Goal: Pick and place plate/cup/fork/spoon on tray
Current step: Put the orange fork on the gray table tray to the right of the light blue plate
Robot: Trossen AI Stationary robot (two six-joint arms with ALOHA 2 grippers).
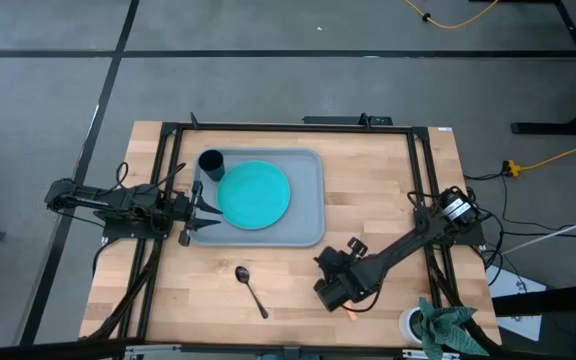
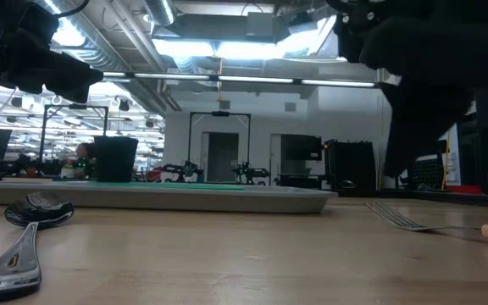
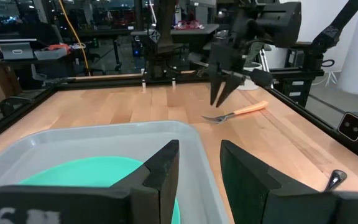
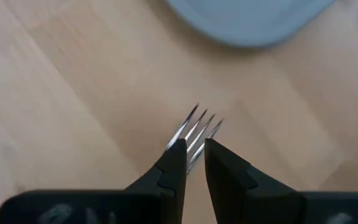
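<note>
The grey-blue tray (image 1: 313,235) lies at the table's far middle. The teal plate (image 1: 253,195) lies flat in it, and the dark cup (image 1: 211,163) stands upright in its far left corner. The dark spoon (image 1: 251,288) lies on the bare wood near the front edge. The fork (image 3: 238,112) lies flat on the table to the right of the spoon. My right gripper (image 4: 194,163) points down just above the fork's neck, fingers slightly apart and clear of it; the tines (image 4: 197,124) show past the tips. My left gripper (image 3: 201,177) is open at the tray's left rim.
A white pot with a green-leaved plant (image 1: 438,325) stands at the table's front right corner, close to the right arm. Black frame rails (image 1: 163,180) run along the table's left, right and far sides. Bare wood lies between the tray and the spoon.
</note>
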